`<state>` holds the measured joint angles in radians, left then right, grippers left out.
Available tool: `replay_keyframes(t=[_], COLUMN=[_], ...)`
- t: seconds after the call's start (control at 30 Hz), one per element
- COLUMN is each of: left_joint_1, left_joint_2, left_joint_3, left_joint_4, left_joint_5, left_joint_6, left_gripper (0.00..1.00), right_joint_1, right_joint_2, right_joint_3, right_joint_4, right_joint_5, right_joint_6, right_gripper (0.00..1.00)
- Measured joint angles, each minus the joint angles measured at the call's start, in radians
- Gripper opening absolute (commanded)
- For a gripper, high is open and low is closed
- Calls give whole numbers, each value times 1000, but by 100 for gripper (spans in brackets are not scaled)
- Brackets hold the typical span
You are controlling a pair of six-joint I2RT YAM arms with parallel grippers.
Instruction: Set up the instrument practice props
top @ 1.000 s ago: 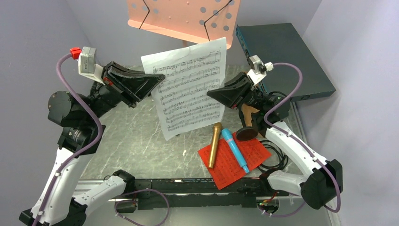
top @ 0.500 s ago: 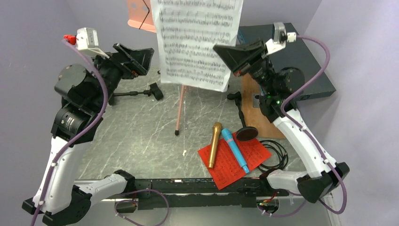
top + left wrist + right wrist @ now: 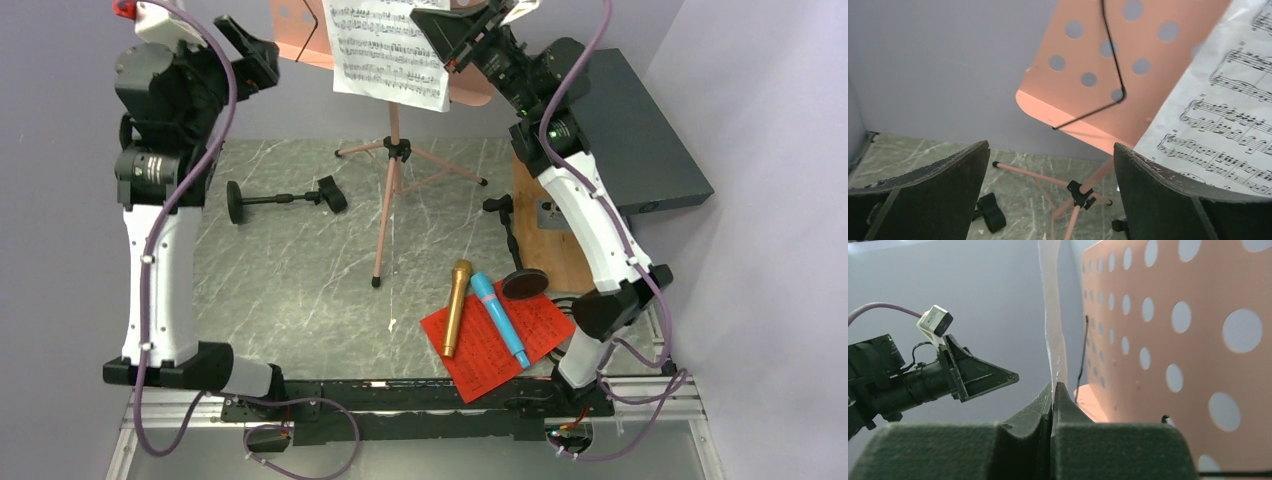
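White page (image 3: 385, 60) in right end effector (image 3: 1053, 390), perhaps against pink desk (image 3: 1198, 360)

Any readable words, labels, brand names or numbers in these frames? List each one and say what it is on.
No words, brands or numbers can be read anywhere.
white sheet-music page: printed staves and notes only, no legible title or words.
red sheet-music page: dark print, too small to read.
wooden board: one small pale mark, too small to read.
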<state>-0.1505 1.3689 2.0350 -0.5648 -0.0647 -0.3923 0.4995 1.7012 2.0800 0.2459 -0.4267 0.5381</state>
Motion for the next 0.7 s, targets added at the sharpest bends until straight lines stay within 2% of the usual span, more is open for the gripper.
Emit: replay_keyframes(t=[0.17, 0.27, 0.33, 0.47, 0.7], left_joint_1=[196, 288, 335, 360, 350], left_joint_2=[100, 119, 136, 196, 242], left_joint_3=[28, -42, -83, -96, -130], left_joint_4=[45, 166, 271, 497, 790], left_joint_5=[248, 397, 482, 625, 772], left_joint_6=[-156, -290, -386, -541, -688], left_gripper=[99, 99, 95, 87, 84], right_joint_1=[1, 1, 1, 8, 41], right_joint_2=[104, 143, 158, 167, 202], right_joint_3=[182, 267, 298, 312, 320], right_joint_4=[-103, -141, -145, -146, -139], right_joint_5=[45, 75, 89, 118, 176], right_joint_6=[-70, -101, -117, -152, -225], right_gripper=[0, 0, 0, 0, 0])
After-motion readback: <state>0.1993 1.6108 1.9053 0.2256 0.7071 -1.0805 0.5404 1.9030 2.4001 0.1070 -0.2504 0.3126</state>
